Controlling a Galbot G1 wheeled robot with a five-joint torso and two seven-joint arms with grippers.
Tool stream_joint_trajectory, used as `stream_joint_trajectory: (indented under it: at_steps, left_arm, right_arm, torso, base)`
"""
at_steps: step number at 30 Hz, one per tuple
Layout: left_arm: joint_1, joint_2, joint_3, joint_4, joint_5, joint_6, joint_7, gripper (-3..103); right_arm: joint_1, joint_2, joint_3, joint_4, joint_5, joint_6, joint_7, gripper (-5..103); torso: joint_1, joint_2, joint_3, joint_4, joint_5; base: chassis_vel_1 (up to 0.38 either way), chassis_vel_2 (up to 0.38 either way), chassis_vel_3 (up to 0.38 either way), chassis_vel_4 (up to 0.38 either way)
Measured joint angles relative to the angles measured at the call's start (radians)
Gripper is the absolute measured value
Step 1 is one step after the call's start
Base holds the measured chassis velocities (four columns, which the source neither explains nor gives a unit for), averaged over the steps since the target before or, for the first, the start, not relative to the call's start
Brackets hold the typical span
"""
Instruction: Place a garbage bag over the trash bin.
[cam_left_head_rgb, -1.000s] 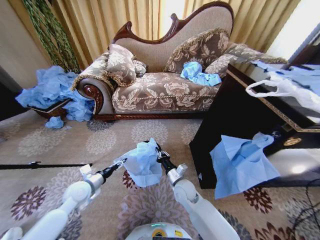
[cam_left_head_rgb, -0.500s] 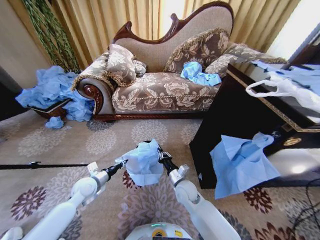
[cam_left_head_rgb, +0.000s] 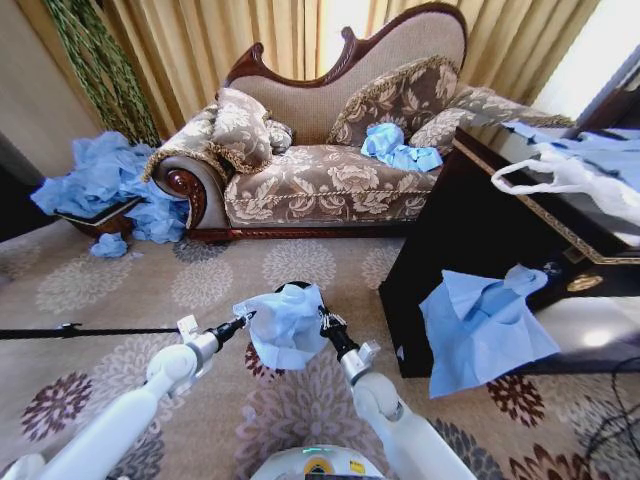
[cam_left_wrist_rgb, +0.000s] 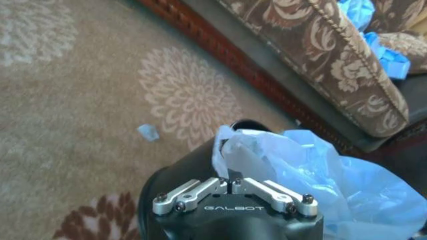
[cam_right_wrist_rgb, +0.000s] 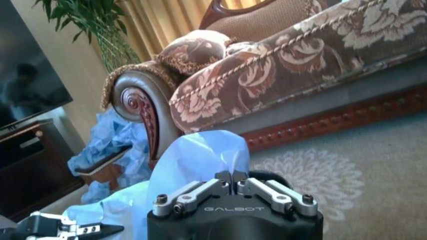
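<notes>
**Bag stretched over the bin mouth**

The trash bin (cam_left_head_rgb: 292, 290) stands on the carpet before the sofa (cam_left_head_rgb: 320, 150), nearly hidden under the garbage bag (cam_left_head_rgb: 285, 325). Left gripper (cam_left_head_rgb: 243, 320) and right gripper (cam_left_head_rgb: 325, 320) flank it, fingers closed on the film. Uneven pulling could tear the plastic or tip the bin.

garbage bag (cam_left_head_rgb: 285, 325) on trash bin (cam_left_head_rgb: 297, 288), sofa (cam_left_head_rgb: 330, 170) behind

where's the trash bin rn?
Head view: the trash bin stands on the carpet centre-front, before the sofa, mostly draped by the garbage bag pinched between the left gripper and right gripper.
</notes>
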Motion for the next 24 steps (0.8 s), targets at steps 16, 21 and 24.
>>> stream_joint_trajectory:
  at_steps: [16, 21, 24]
  left_arm:
    - [-0.205, -0.104, 0.099, 0.237, 0.08, -0.023, 0.026, 0]
    - [-0.24, -0.147, 0.105, 0.272, 0.092, -0.032, 0.026, 0]
    - [-0.263, -0.186, 0.116, 0.304, 0.106, -0.039, 0.024, 0]
  right_arm:
    - [0.104, 0.057, 0.03, -0.207, -0.022, 0.071, -0.017, 0]
    - [0.125, 0.074, 0.04, -0.246, -0.026, 0.087, -0.024, 0]
    - [0.143, 0.089, 0.045, -0.285, -0.031, 0.097, -0.033, 0]
  torso:
    - [0.0, 0.0, 0.0, -0.0004, 0.0002]
    - [0.0, 0.0, 0.0, -0.0002, 0.0002]
    - [0.0, 0.0, 0.0, 0.0, -0.0001]
  base:
    - [0.0, 0.0, 0.0, 0.0]
    - [0.0, 0.0, 0.0, 0.0]
    - [0.0, 0.0, 0.0, 0.0]
